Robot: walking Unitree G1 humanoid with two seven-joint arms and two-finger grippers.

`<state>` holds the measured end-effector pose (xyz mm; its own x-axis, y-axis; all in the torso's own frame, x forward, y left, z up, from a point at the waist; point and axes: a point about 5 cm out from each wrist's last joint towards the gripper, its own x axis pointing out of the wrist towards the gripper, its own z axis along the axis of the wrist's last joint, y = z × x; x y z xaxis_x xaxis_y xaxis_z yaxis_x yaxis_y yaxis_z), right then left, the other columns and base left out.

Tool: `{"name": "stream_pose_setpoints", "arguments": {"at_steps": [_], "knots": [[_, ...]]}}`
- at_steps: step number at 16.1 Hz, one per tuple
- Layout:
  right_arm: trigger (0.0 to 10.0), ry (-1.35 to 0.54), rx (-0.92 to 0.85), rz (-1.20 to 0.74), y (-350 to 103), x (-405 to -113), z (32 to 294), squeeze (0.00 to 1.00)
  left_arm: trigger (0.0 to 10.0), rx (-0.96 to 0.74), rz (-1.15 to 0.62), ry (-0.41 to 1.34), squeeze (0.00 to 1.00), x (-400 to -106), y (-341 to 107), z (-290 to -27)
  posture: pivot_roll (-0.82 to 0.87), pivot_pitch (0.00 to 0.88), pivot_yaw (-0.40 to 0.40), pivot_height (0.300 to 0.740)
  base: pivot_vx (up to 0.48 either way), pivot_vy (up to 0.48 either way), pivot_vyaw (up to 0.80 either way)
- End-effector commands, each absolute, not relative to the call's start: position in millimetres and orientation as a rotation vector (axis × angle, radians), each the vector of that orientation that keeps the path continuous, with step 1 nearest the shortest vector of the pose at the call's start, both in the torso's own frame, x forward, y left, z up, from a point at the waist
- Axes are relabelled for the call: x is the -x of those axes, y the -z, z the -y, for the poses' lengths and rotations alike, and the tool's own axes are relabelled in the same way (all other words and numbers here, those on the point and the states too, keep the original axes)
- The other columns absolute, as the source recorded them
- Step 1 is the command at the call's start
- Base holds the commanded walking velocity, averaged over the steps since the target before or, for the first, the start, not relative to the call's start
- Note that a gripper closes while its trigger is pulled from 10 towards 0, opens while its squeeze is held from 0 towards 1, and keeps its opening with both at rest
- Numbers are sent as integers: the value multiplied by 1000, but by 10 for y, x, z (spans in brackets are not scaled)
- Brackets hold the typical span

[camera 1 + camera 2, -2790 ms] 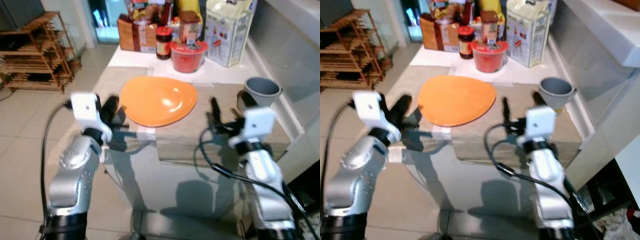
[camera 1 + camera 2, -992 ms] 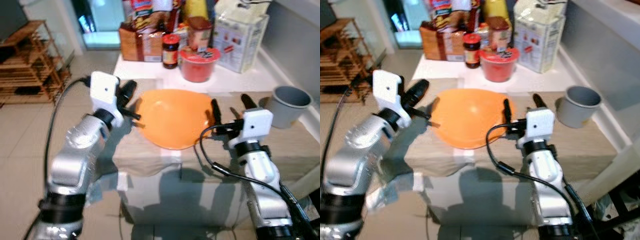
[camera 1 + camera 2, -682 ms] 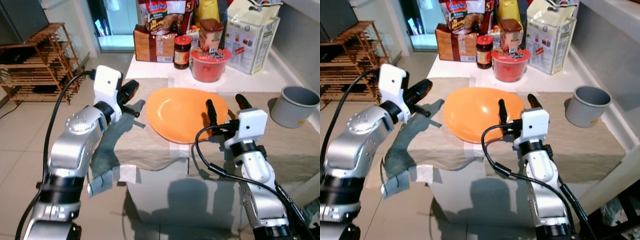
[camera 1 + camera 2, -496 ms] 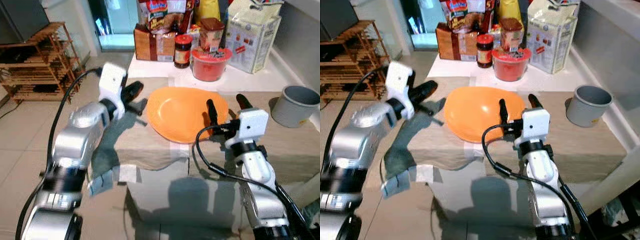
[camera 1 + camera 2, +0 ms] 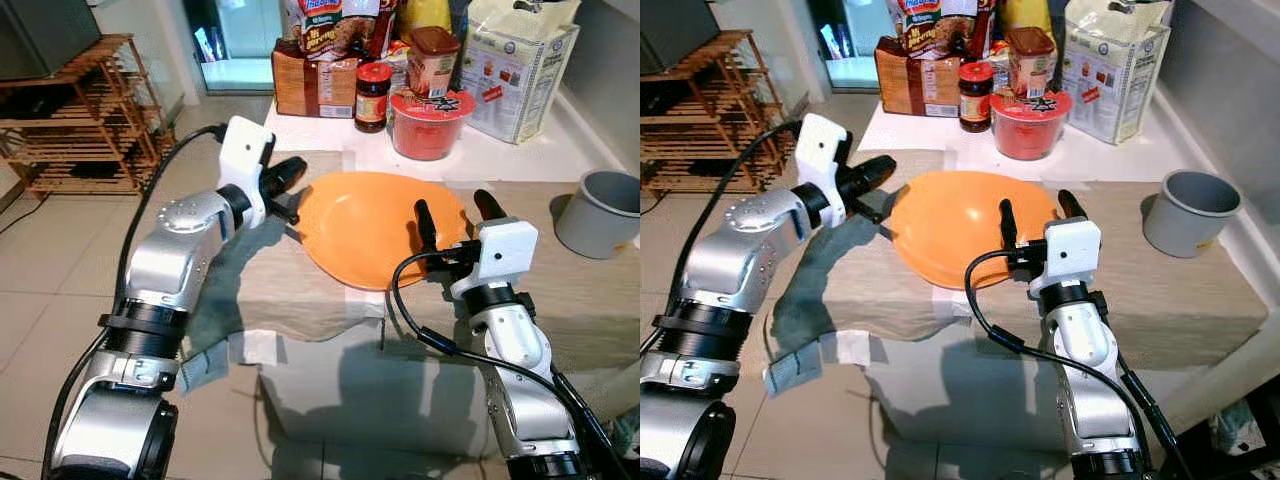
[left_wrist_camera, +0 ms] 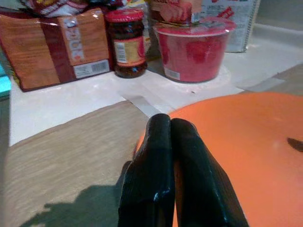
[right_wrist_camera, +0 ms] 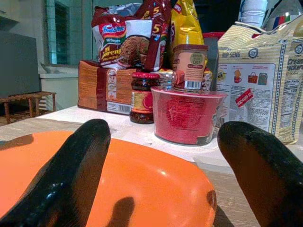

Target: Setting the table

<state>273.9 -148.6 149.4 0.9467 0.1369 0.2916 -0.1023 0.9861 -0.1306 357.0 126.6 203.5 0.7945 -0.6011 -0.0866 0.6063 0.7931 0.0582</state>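
— Anything reading clearly on the packets?
— The pale bag is showing "SENG" at its top, with small red pictures under it. The red noodle packet is carrying a big "5".
— And the jars?
— The labels on the dark jar and the brown tin are staying too small to read.

We count: orange plate ×1 | grey cup ×1 | red bowl ×1 | dark jar ×1 | brown-lidded jar ×1 | wooden rack ×1
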Motion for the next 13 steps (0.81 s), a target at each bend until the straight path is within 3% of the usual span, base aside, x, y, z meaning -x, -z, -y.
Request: {"name": "stream_pose_setpoints", "arguments": {"at_steps": [1,13], "knots": [[10000,-117,119,316,-1537,-2717,1490,0,10000,-84,-98,677,0,-3546,-1954,-1217,-105,0,98,736,0,0,0],[10000,-113,115,266,-1468,-2692,1518,0,10000,-95,-158,697,0,-3477,-1738,-1173,-105,0,98,736,0,0,0]]}}
